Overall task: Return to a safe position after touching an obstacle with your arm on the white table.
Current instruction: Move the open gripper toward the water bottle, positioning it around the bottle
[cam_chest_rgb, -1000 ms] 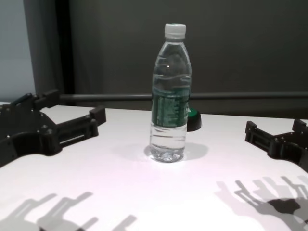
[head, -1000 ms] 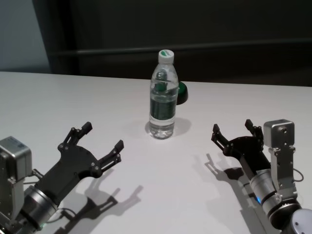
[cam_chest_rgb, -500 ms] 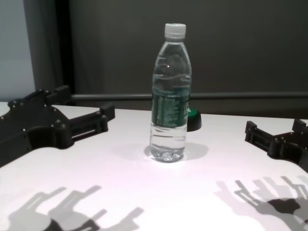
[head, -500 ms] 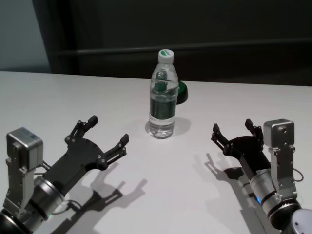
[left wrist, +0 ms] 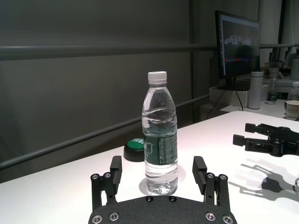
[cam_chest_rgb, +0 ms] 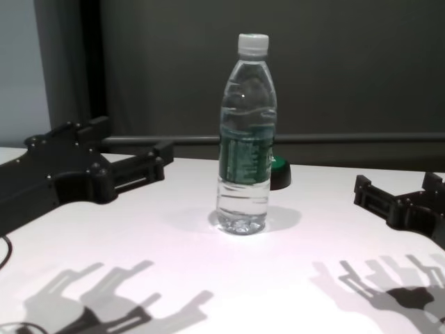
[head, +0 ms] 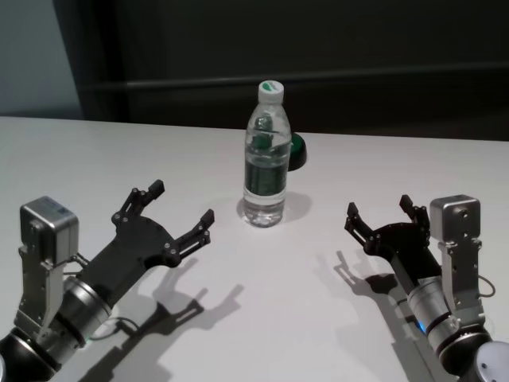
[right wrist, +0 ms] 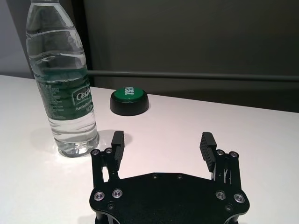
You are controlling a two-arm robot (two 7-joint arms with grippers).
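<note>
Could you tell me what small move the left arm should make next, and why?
Probably ease the left gripper a little further toward the bottle. Its jaws are open and aimed at the bottle, which stands upright on the table, with a clear gap between them, so no touch has happened yet. The right gripper sits parked, open.

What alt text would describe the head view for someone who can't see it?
A clear water bottle stands upright on a white table, a green-topped black puck just behind it. The left gripper and right gripper, fingers open, hang low on either side, touching nothing.
</note>
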